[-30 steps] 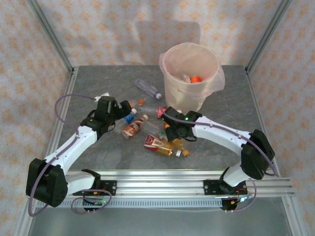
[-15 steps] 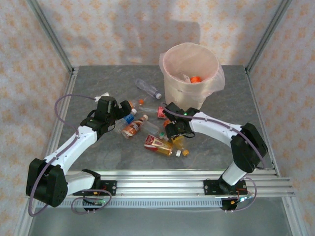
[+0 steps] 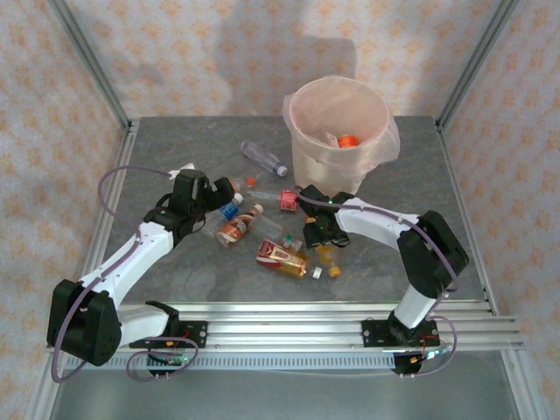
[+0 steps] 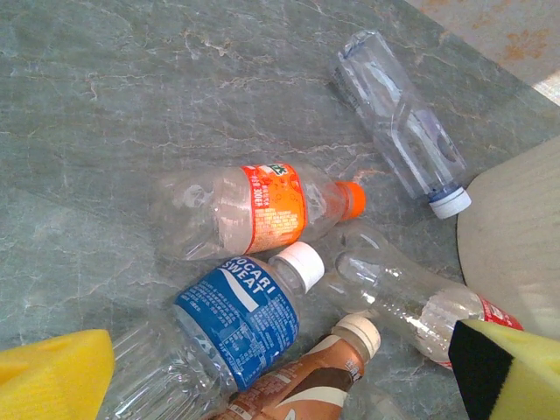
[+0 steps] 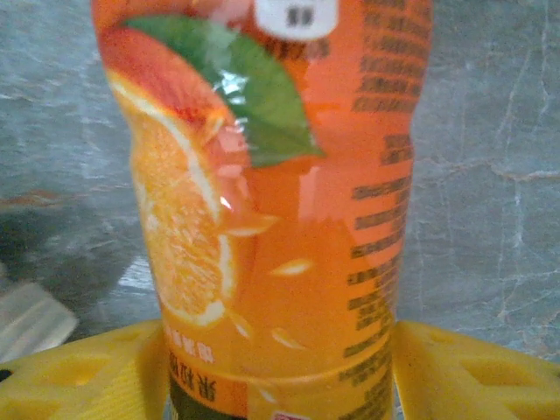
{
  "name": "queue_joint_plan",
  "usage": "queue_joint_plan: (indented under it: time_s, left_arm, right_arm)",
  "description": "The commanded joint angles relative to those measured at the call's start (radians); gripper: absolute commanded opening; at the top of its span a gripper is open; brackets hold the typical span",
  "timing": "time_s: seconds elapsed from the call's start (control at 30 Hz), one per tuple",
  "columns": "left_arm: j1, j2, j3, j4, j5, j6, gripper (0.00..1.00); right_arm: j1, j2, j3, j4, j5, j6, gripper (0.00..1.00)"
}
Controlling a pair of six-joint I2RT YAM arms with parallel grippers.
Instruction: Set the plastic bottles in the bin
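Several plastic bottles lie loose left of the bin [image 3: 297, 96]. My left gripper [image 3: 219, 192] hangs open above a cluster of them. Between its yellow pads [image 4: 52, 376] I see a blue-labelled bottle [image 4: 245, 319], a brown bottle [image 4: 324, 376], an orange-labelled bottle [image 4: 262, 210] and a clear bottle [image 4: 402, 122]. My right gripper [image 3: 320, 238] is low on the table. Its yellow pads [image 5: 79, 376] press both sides of an orange juice bottle [image 5: 280, 201], which lies on the table [image 3: 327, 257]. A red-labelled bottle [image 3: 278, 254] lies just to its left.
The bin stands at the back right with an orange-capped bottle [image 3: 347, 140] inside. A clear bottle [image 3: 262, 157] lies apart behind the cluster, and a red-labelled one [image 3: 287, 199] lies near the bin's foot. Metal frame posts edge the table [image 3: 175, 280].
My right gripper has slid down and to the right along the orange juice bottle while its jaws narrowed on it. The right elbow swung inward. The left arm has stayed still.
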Motion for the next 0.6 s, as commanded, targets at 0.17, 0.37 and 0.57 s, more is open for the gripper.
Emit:
queue_joint_plan:
  time_s: [0.17, 0.37, 0.57]
  left_arm:
    - [0.009, 0.003, 0.028, 0.008, 0.003, -0.011, 1.00]
    - [0.009, -0.005, 0.025, 0.001, -0.006, -0.008, 1.00]
    - [0.008, -0.014, 0.024, -0.002, -0.010, -0.006, 1.00]
  right_arm:
    - [-0.015, 0.054, -0.020, 0.003, 0.059, -0.014, 0.73]
    - [-0.015, 0.087, -0.009, 0.001, 0.077, -0.021, 0.66]
    - [-0.015, 0.050, 0.007, -0.048, 0.113, -0.019, 0.48]
